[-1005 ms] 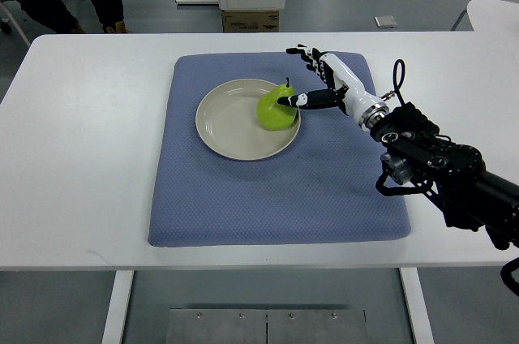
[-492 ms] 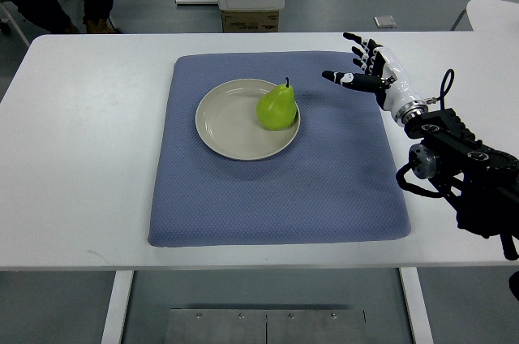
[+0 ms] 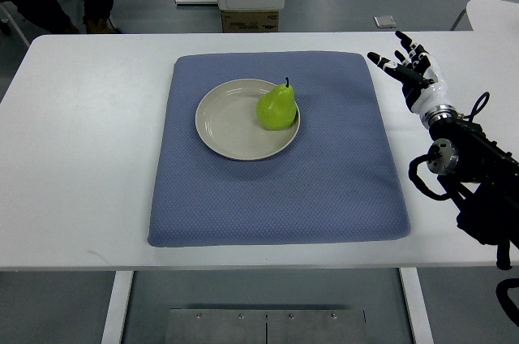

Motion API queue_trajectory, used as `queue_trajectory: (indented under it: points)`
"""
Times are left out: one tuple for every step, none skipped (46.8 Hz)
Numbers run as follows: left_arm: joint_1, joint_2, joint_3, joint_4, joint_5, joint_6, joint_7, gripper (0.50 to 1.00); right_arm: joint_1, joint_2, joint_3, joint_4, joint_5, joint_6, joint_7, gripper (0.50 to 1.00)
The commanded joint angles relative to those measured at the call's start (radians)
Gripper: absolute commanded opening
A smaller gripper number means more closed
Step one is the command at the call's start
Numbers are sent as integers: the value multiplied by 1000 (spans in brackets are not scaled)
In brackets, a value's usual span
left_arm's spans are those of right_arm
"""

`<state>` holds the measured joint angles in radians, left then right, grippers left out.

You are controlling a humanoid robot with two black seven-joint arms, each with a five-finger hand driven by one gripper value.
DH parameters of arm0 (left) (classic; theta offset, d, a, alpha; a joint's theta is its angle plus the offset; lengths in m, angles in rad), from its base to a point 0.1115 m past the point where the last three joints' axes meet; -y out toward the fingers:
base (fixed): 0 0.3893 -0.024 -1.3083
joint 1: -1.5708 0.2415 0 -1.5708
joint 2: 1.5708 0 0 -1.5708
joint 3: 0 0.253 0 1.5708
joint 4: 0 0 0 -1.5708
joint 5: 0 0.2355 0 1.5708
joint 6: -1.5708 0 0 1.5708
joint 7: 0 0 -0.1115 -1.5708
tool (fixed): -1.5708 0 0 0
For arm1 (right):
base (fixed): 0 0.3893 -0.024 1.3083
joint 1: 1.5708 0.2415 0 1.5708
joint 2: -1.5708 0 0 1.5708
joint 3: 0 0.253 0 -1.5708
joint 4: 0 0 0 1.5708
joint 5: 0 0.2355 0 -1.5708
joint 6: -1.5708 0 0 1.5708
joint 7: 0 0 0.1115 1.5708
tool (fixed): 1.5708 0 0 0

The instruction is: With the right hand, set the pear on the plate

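Observation:
A green pear (image 3: 276,106) stands upright on the right part of a beige plate (image 3: 227,121), which rests on a blue mat (image 3: 324,174). My right hand (image 3: 408,70) is over the white table just past the mat's right edge, well clear of the pear. Its fingers are spread and hold nothing. The left arm does not show.
The white table (image 3: 81,157) stretches around the mat on all sides. A person's legs and shoes (image 3: 97,3) show at the far left beyond the table. A white pedestal and a cardboard box (image 3: 250,19) stand behind the table's far edge.
My right hand let go of the pear on the plate and drew back to the right, off the mat. The pear stayed upright on the plate.

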<state>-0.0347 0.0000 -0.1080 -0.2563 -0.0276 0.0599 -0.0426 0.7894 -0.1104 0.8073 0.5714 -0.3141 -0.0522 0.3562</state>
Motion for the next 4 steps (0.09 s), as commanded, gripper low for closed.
queue_trajectory:
  points:
    - [-1,0,-1,0,0,0,0,1000,-6,-2,1,1,-2,0,14,1000]
    - [-1,0,1,0,0,0,0,1000,-6,-2,1,1,-2,0,15,1000]
    - [-1,0,1,0,0,0,1,1000,-7,0,1,1,-2,0,15,1000]
    - [-1,0,-1,0,0,0,0,1000,-7,0,1,1,-2,0,15,1000]
